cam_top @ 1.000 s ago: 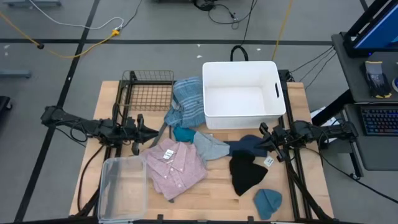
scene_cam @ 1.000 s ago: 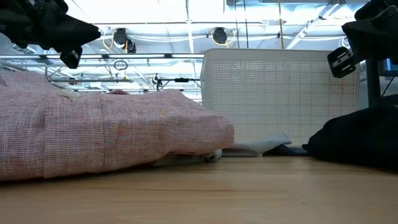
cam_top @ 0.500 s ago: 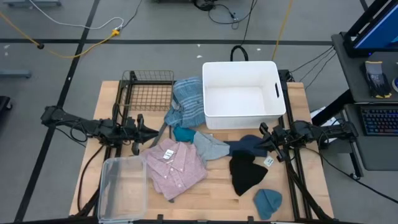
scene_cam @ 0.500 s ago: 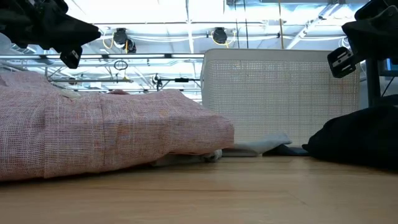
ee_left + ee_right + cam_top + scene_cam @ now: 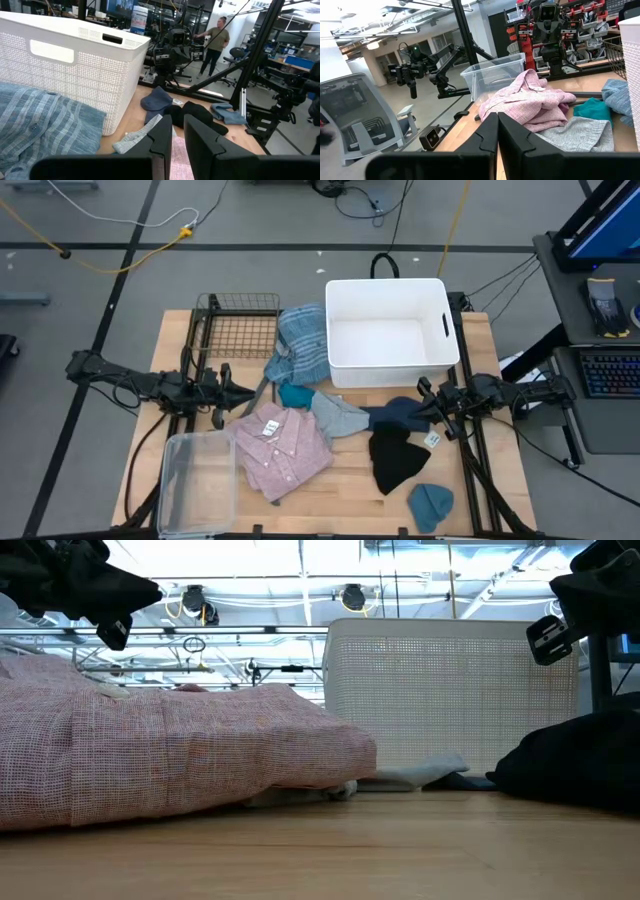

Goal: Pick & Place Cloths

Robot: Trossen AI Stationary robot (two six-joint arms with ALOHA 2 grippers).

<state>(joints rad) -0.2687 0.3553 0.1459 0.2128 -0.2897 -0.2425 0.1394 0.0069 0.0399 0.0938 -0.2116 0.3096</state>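
Several cloths lie on the table in the high view. The pink button shirt (image 5: 283,448) is loosely bunched. The blue-plaid shirt (image 5: 303,345) lies beside the white tub (image 5: 385,330). In front of them lie the teal piece (image 5: 296,395), the grey-blue piece (image 5: 338,417) and the navy piece (image 5: 400,413). The black beanie (image 5: 395,458) and blue beanie (image 5: 430,505) lie nearer the near edge. My left gripper (image 5: 250,391) hangs slightly open above the table, left of the pink shirt. My right gripper (image 5: 420,402) hangs shut above the navy piece's right end. No maroon piece shows.
A wire basket (image 5: 238,325) stands at the far left of the table. A clear plastic bin (image 5: 198,480) stands at the near left. The tub's inside shows nothing in it. Bare wood lies along the near edge. A person (image 5: 216,42) stands in the room beyond the table.
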